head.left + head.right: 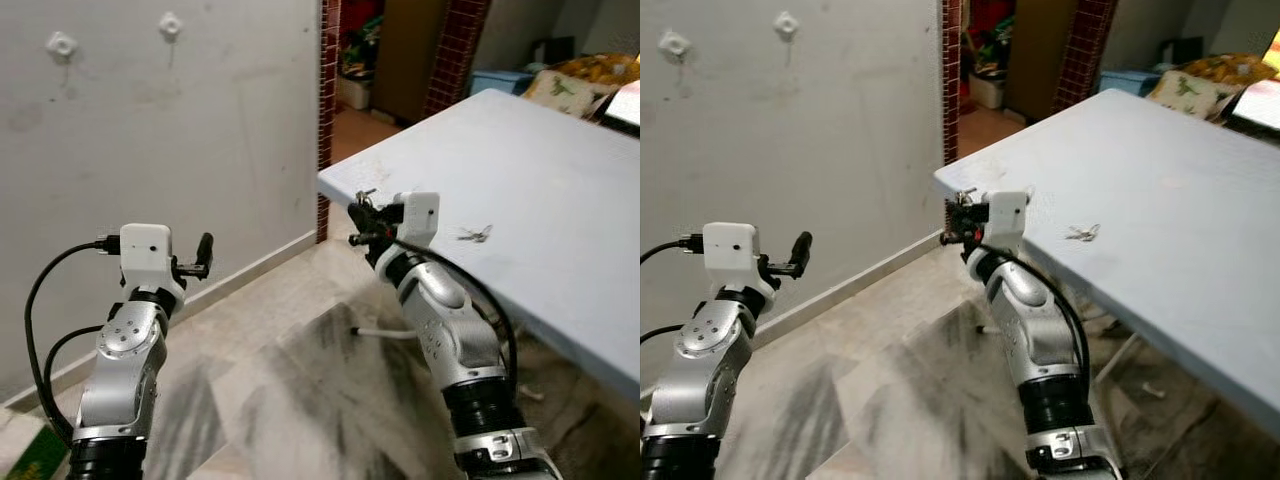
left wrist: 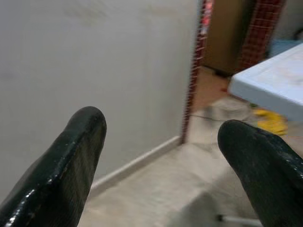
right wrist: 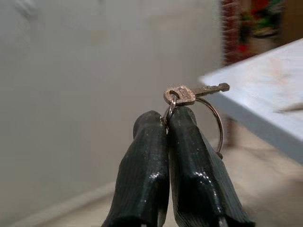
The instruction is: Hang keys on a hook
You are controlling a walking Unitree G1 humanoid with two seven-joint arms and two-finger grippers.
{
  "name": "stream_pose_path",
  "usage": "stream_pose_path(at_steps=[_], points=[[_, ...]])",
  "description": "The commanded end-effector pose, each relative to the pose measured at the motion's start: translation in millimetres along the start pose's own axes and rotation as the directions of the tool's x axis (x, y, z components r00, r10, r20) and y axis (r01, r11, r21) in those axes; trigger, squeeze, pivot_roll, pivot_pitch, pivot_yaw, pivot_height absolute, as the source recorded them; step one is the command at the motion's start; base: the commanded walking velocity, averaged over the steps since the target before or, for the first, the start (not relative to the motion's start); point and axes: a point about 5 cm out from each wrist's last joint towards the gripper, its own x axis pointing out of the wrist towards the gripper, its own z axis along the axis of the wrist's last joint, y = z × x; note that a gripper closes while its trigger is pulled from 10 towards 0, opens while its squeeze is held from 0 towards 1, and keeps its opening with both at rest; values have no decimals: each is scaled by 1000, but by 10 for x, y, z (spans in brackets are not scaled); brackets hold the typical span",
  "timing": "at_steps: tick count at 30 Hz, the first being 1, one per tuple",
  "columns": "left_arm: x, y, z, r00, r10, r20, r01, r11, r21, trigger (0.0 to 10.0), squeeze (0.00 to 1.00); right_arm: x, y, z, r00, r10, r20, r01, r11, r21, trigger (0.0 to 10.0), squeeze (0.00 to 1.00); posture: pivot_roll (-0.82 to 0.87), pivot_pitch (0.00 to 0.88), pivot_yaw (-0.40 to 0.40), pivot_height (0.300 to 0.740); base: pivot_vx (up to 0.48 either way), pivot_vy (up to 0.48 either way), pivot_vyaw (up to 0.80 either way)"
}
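Silver keys (image 3: 191,93) sat pinched in your right hand (image 3: 166,124), fingers clamped on the ring, just off the pale blue surface (image 1: 540,190) corner. Your left hand (image 2: 161,156) hung open at eight o'clock, hooks (image 1: 62,44) at eleven.

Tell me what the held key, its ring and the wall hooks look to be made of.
Key: dull silver-toned metal with a faint sheen. Ring: thin silvery wire, likely steel, pinched in the right end effector. Wall hooks: white, moulded-looking, probably plastic; too small to be sure.
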Motion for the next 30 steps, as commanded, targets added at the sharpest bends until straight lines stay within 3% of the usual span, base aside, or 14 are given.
stream_pose_path(at_steps=[1,4,7,12,15,18,19,30], points=[[17,76,44,999,28,18,-28,1000,10,10000,0,36,30,26,1000,-22,14,23,998,-51,10000,0,71,0,26,740,0,0,0],[26,72,59,997,54,46,-57,996,67,10000,0,31,-1,-51,999,-48,-24,47,998,-47,10000,0,76,0,29,740,0,0,0],[5,28,16,1000,1,17,-1,1000,-12,10000,0,26,2,-69,999,-49,-15,48,997,-66,10000,0,76,0,44,740,0,0,0],[9,-33,22,1000,-8,24,7,1000,15,10000,0,32,-13,-59,998,-70,-5,70,997,-25,10000,0,75,0,53,740,0,0,0],[13,-86,94,995,-56,80,57,998,-3,10000,0,32,8,-58,998,-65,1,65,998,-24,10000,0,72,0,51,740,0,0,0],[23,-84,76,997,-49,57,49,999,-2,10000,0,28,13,-80,998,-66,-7,66,997,-43,10000,0,69,0,49,740,0,0,0],[24,-81,73,997,-43,61,45,998,-35,10000,0,27,21,-86,998,-64,-8,63,997,-40,10000,0,69,0,48,740,0,0,0],[19,-84,62,996,-61,69,63,997,-35,10000,0,71,17,-47,998,-61,11,61,996,-61,10000,0,66,0,50,740,397,0,0]])
